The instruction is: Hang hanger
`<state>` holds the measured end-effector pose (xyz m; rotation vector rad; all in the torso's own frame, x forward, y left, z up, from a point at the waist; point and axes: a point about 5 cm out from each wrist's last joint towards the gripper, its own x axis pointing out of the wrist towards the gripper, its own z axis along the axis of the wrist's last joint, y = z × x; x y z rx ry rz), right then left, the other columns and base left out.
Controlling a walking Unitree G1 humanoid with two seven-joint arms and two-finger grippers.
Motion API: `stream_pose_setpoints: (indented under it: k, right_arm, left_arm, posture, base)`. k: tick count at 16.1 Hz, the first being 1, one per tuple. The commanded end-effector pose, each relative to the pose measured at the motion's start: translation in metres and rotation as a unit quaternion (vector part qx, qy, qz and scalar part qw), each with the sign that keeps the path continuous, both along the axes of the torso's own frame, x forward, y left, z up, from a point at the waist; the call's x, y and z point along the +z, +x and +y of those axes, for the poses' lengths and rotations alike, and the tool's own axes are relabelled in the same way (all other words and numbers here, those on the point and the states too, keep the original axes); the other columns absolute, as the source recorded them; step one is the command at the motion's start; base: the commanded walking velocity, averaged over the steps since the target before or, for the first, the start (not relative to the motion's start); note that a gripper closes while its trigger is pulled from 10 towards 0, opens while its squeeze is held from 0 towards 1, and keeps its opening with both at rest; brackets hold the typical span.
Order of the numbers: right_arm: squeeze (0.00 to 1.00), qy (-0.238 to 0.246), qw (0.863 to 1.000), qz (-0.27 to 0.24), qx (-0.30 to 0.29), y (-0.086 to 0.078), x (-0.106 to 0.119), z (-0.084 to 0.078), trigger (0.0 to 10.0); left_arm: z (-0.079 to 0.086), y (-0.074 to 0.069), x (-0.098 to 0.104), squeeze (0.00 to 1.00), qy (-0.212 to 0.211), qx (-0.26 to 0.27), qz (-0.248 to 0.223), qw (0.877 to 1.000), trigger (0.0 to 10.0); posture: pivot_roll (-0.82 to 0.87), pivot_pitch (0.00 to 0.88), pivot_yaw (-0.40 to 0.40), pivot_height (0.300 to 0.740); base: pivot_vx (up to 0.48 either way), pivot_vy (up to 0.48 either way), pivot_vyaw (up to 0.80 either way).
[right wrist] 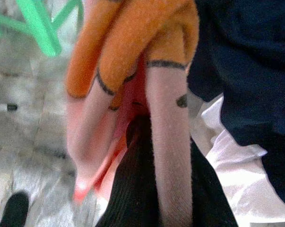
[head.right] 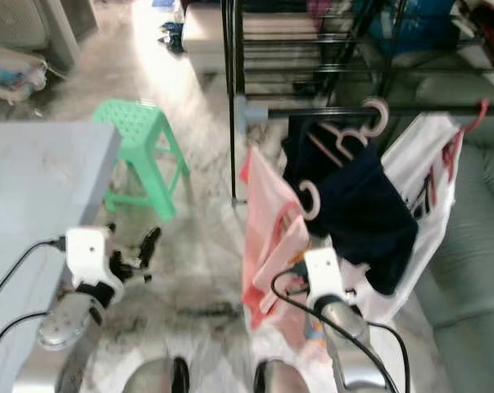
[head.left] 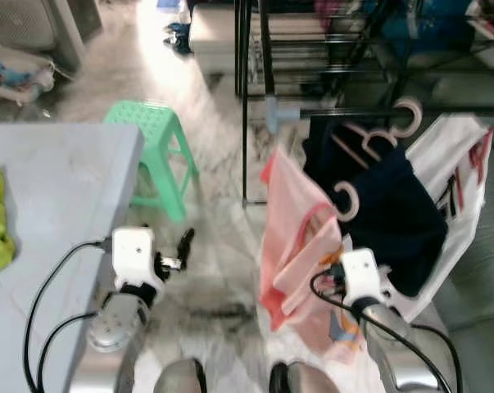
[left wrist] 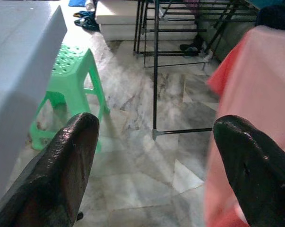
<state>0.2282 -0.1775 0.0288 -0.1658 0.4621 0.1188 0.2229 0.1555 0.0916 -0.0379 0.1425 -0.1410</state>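
Grey counter (head.left: pixel 58 180) on the left, black drying rack (head.left: pixel 328 110) ahead, green stool (head.left: pixel 152 155) between. Right tool (head.left: pixel 338 260) pinches pink hanger (head.left: pixel 345 201) with pink garment (head.left: pixel 292 246), below rack bar. Left tool (head.left: pixel 183 246) spread, idle over floor.

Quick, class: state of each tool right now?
Left tool: open, holding nothing, above the floor.
Right tool: closed on the pink hanger carrying the pink garment.
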Motion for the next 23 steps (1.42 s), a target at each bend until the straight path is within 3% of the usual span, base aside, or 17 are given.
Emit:
stream_pose_setpoints:
  k: [1, 3, 8, 14, 17, 23]
  right_arm:
    - [0.00, 0.000, 0.999, -0.052, -0.003, 0.000, 0.016, 0.002, 10.0]
    - [0.00, 0.008, 0.995, -0.088, -0.047, -0.010, 0.029, -0.002, 10.0]
    - [0.00, 0.007, 0.994, -0.105, -0.036, 0.011, 0.041, 0.001, 10.0]
    - [0.00, 0.029, 0.999, -0.038, -0.001, 0.016, 0.029, 0.013, 10.0]
    - [0.00, -0.027, 0.998, -0.049, 0.025, 0.018, 0.031, 0.012, 10.0]
    - [0.00, -0.027, 0.999, -0.028, -0.013, 0.015, 0.025, 0.006, 10.0]
  left_arm:
    - [0.003, -0.001, 0.002, 0.00, -0.005, 0.001, -0.007, 1.000, 10.0]
    - [0.001, 0.002, 0.007, 0.00, -0.012, -0.012, -0.030, 0.999, 10.0]
    - [-0.004, 0.017, 0.012, 0.00, -0.020, -0.013, -0.049, 0.999, 10.0]
    - [-0.007, 0.022, 0.009, 0.00, -0.026, -0.013, -0.051, 0.998, 10.0]
    - [-0.006, 0.023, 0.007, 0.00, -0.023, -0.013, -0.052, 0.998, 10.0]
    - [-0.010, 0.023, 0.004, 0.00, -0.022, -0.014, -0.046, 0.999, 10.0]
  posture:
    - [-0.01, 0.009, 0.014, 0.740]
    - [-0.02, 0.000, 0.022, 0.740]
    - [-0.01, 0.000, 0.021, 0.740]
    - [-0.01, 0.000, 0.019, 0.740]
    - [-0.02, 0.000, 0.014, 0.740]
    - [-0.02, 0.000, 0.009, 0.740]
  base:
    - [0.000, 0.000, 0.00]
    - [0.000, 0.000, 0.00]
    - [0.326, 0.000, 0.00]
    - [0.379, 0.000, 0.00]
    - [0.386, 0.285, 0.00]
    - [0.246, 0.091, 0.00]
